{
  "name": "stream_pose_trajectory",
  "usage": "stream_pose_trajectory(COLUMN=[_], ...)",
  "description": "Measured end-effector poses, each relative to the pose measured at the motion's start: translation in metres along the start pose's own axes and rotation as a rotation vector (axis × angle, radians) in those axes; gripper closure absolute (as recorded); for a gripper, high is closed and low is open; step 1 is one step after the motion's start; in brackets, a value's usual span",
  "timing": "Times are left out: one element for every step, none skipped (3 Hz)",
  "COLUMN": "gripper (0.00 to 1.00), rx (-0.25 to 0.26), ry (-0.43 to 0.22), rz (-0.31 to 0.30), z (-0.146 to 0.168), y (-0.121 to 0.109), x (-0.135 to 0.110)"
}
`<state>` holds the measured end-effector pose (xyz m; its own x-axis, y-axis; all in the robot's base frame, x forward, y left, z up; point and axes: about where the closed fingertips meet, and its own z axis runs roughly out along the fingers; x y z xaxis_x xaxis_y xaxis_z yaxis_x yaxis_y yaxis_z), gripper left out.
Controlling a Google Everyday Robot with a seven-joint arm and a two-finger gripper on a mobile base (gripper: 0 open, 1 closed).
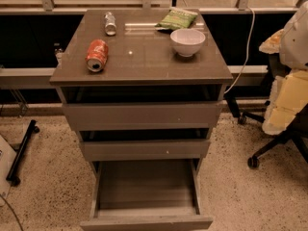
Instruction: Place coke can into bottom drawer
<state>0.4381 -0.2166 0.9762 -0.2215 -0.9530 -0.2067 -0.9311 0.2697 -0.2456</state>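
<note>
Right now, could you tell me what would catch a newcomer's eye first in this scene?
The bottom drawer stands wide open at the foot of the cabinet, pulled far out toward the camera. On the cabinet's top, the red coke can lies on its side near the front left, and a white bowl sits upright toward the right. The gripper is in view.
</note>
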Motion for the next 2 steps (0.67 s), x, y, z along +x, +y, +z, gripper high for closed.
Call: stream_pose_trajectory(gripper=[0.0, 0.0], rx=[0.0, -0.004], ry=[0.0, -0.055], rz=[0.0, 0.032], z=[0.0, 0.007], y=[0.0, -0.001], x=[0.0, -0.017])
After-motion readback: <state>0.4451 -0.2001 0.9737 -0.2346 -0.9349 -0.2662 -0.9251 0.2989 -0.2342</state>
